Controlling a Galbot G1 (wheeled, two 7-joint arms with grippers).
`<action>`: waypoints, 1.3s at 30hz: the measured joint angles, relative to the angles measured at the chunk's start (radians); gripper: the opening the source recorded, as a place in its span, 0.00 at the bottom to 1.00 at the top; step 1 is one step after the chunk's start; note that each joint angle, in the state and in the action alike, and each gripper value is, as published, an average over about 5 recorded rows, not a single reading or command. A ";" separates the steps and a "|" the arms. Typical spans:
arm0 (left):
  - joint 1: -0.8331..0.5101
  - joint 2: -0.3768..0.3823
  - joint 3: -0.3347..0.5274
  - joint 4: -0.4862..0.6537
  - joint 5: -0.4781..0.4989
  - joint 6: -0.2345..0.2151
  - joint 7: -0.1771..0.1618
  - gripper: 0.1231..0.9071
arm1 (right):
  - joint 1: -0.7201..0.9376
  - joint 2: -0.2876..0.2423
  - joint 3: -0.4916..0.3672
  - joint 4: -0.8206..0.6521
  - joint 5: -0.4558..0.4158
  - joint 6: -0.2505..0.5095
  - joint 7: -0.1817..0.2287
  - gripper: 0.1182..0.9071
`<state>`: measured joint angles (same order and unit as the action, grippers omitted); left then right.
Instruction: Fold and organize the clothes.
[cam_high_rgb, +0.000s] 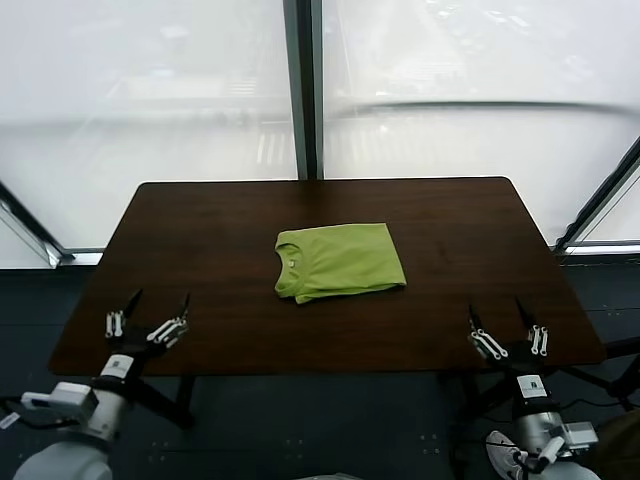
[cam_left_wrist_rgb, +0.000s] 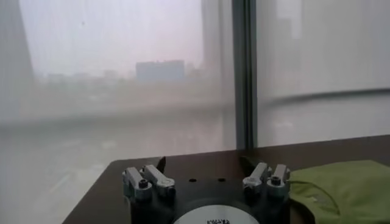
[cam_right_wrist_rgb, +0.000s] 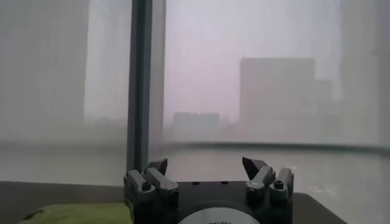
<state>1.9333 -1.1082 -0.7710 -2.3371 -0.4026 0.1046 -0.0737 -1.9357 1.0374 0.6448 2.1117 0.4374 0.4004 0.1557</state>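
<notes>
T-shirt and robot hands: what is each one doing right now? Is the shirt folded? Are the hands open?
T-shirt: folded into a neat rectangle, lying flat on the table, neck hole toward the robot's left, touched by nothing.
Left tool: open, empty, at the table's near left edge, away from the shirt.
Right tool: open, empty, at the table's near right edge.
Table: holds only the shirt.

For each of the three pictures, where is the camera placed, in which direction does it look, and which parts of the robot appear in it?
Head view: from the robot's head, down at the dark table with the folded green T-shirt; left gripper and right gripper, both open, at the near edge.
Left wrist view: past the left gripper toward the window.
Right wrist view: past the right gripper toward the window.
Shared: the T-shirt shows in all three.
</notes>
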 joint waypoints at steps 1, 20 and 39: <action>0.017 -0.002 0.001 -0.007 0.003 -0.002 0.001 1.00 | -0.020 0.003 0.003 0.007 0.000 -0.002 0.002 1.00; 0.073 -0.011 0.004 -0.019 0.006 0.028 -0.016 1.00 | -0.073 0.014 -0.028 0.024 0.000 -0.128 0.011 1.00; 0.082 -0.013 0.006 -0.017 0.015 0.043 -0.005 1.00 | -0.069 0.027 -0.056 0.036 -0.017 -0.157 0.020 1.00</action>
<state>2.0152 -1.1213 -0.7650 -2.3538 -0.3874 0.1472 -0.0792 -2.0048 1.0646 0.5892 2.1473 0.4204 0.2437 0.1754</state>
